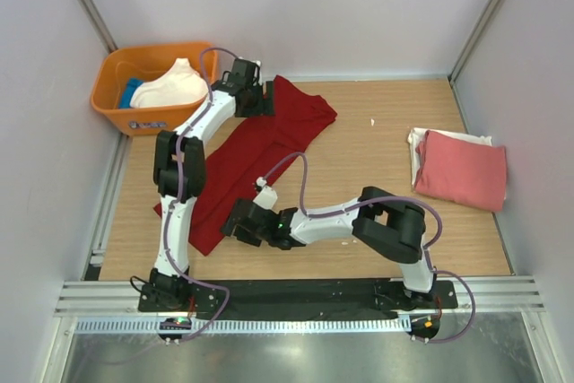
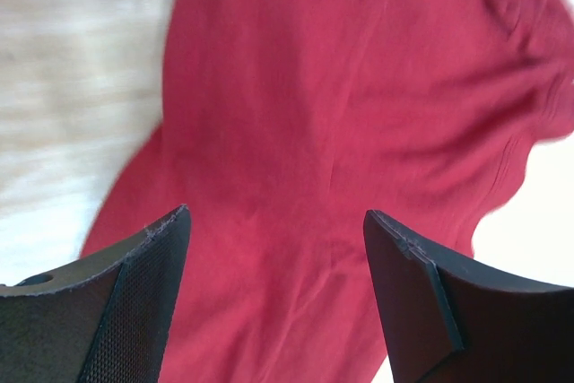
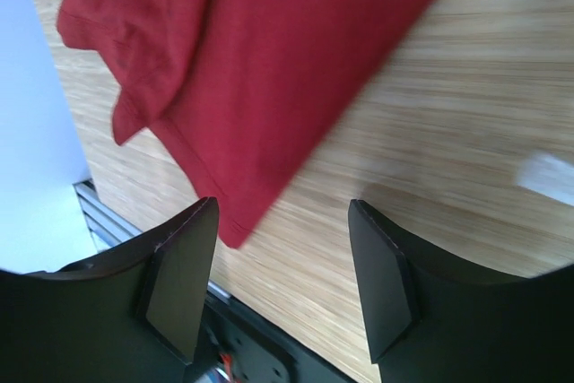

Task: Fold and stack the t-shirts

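Cloth of the dark red t-shirt [image 1: 244, 154] looks limp; my left end effector [image 2: 276, 213] and right end effector [image 3: 283, 202] gape, so I'd pinch hem corners.

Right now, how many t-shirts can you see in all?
5: a dark red shirt lying on the table, a salmon-pink shirt folded at right on a white shirt, a cream shirt and a blue shirt in the orange tub. More may be hidden underneath.
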Available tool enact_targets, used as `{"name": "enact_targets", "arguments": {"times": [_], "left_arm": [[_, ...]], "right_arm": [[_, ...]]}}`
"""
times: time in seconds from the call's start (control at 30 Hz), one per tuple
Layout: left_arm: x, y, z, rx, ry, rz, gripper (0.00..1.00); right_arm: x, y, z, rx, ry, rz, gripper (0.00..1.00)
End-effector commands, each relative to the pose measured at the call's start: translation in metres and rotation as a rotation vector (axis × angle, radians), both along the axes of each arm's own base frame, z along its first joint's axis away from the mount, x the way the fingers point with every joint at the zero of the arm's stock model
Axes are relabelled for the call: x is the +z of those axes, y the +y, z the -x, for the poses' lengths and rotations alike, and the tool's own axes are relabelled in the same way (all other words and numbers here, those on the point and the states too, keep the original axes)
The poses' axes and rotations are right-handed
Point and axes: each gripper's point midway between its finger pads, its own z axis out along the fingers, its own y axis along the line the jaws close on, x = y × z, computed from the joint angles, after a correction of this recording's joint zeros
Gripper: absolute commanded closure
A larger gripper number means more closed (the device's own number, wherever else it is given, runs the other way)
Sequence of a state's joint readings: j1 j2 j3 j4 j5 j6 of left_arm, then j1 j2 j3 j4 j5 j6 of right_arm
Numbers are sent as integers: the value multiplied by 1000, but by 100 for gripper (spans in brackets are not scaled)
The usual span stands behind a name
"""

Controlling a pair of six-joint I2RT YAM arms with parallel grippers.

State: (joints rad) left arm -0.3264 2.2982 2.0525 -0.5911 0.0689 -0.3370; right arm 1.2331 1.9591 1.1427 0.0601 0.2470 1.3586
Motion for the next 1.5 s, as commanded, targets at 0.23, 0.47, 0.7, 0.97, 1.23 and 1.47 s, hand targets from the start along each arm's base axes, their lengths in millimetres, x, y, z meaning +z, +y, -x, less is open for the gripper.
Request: {"name": "enact_targets", "arguments": {"times": [0.23, 0.47, 0.7, 0.97, 1.23, 1.47], "left_arm": [[55, 9, 40, -126, -42, 5, 23], [83, 19, 65, -123, -51, 32, 23], [132, 24, 93, -99, -109, 88, 23], [127, 18, 97, -93, -103, 110, 24], [97, 0, 80, -62, -76, 131, 25], [41, -7, 49, 42, -14, 93, 25]], "right_arm": [[-21, 13, -21, -83, -1, 44, 52], [-43, -3, -33, -88, -8, 135, 64], [-53, -16, -38, -82, -21, 252, 99], [-50, -113, -7, -94, -5, 338, 99], [-58, -249, 44, -165, 80, 477, 97], [-42, -293, 66, -169, 83, 426, 96]]}}
